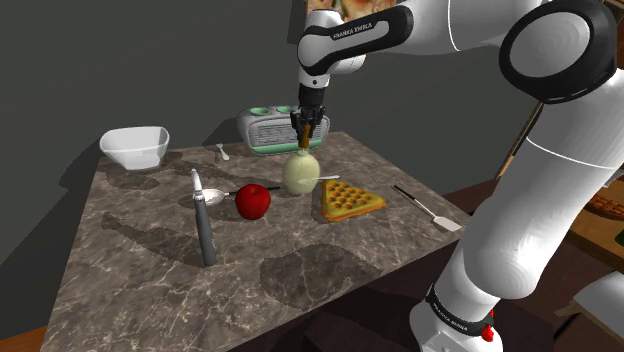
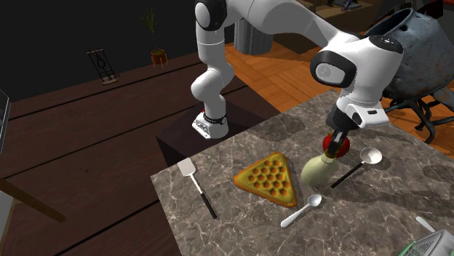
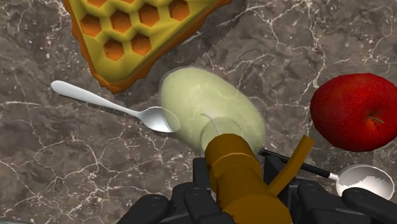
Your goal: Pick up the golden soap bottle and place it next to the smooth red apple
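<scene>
Claw (image 3: 240,181) clamps the golden pump neck of the soap bottle (image 3: 210,105). Its pale body sits low over the desk (image 3: 70,168), apple (image 3: 355,111) at its 8 o'clock in the shoulder view. Risk: landing on the spoon (image 3: 364,182) handle tips it.

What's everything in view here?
table: one, dark marble, under everything
soap bottle: one, pale green, golden top, centre
apple: one, red, beside the bottle
waffle: one, orange, bottle's other side
plain spoon: one, silver, beside bottle and waffle
black-handled spoon: one, silver, by the apple
knife: one, dark handle, near the apple
spatula: one, dark handle, past the waffle
bowl: one, white, far corner
toaster: one, pale green, back edge
small utensil: one, silvery, near bowl
arm: one, white, above table
hand: one, black, shut on bottle's top
</scene>
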You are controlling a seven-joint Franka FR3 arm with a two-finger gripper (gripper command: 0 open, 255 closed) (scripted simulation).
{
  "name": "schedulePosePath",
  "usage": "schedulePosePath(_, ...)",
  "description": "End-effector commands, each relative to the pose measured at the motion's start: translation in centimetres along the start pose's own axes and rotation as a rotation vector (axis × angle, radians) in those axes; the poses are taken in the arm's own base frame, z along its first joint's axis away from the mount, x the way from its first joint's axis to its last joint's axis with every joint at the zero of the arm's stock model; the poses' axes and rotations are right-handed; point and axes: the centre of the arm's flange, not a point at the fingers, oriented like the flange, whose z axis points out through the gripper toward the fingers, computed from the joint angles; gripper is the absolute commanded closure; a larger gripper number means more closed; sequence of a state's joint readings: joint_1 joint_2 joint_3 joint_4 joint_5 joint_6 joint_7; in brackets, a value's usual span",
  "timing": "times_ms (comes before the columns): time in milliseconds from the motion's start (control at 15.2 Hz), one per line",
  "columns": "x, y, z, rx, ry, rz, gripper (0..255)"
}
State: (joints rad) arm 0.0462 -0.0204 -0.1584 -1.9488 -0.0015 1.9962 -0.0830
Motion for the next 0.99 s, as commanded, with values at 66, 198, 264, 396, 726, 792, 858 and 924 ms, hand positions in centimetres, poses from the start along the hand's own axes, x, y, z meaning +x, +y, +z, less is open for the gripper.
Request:
schedulePosePath(66,0.0,0.0,0.2,0.000,0.001,0.000,255)
schedulePosePath(198,0.0,0.0,0.2,0.000,0.001,0.000,255)
schedulePosePath(264,0.0,0.0,0.2,0.000,0.001,0.000,255)
schedulePosePath(396,0.0,0.0,0.2,0.000,0.001,0.000,0)
schedulePosePath(726,0.0,0.0,0.2,0.000,0.001,0.000,0)
schedulePosePath(792,0.0,0.0,-1.1,0.000,0.001,0.000,0)
schedulePosePath(858,0.0,0.0,-2.4,0.000,0.001,0.000,0)
schedulePosePath(924,0.0,0.0,-3.8,0.000,0.001,0.000,0)
